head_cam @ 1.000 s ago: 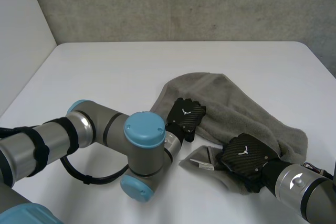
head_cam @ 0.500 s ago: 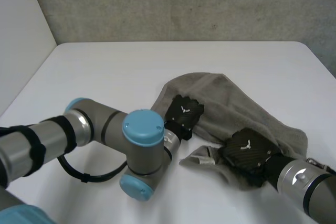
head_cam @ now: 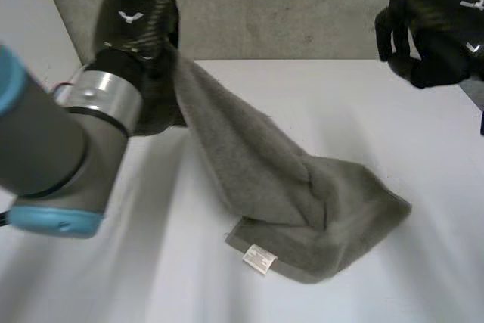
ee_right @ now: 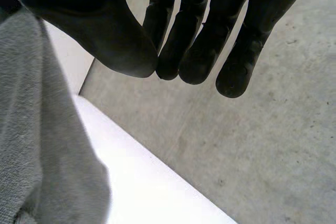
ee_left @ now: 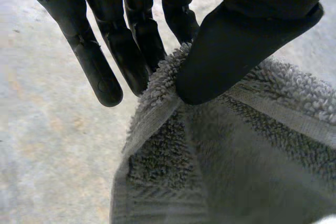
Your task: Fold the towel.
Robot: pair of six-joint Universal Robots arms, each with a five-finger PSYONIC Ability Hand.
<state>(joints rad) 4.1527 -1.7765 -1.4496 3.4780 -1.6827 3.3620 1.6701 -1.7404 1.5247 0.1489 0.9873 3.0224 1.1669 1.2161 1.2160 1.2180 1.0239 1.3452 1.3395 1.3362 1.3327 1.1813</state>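
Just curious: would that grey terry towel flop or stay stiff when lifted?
Likely floppy: pinched by the left robot hand, the grey terry towel droops to the white table in soft folds. Its looped pile probably grips, not slips.

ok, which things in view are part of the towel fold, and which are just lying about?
In the job:
grey towel, one end held up
left robot hand, pinching the towel's edge
right robot hand, up in the air, holding nothing

Not in the job:
white table, just the work surface
concrete wall behind it
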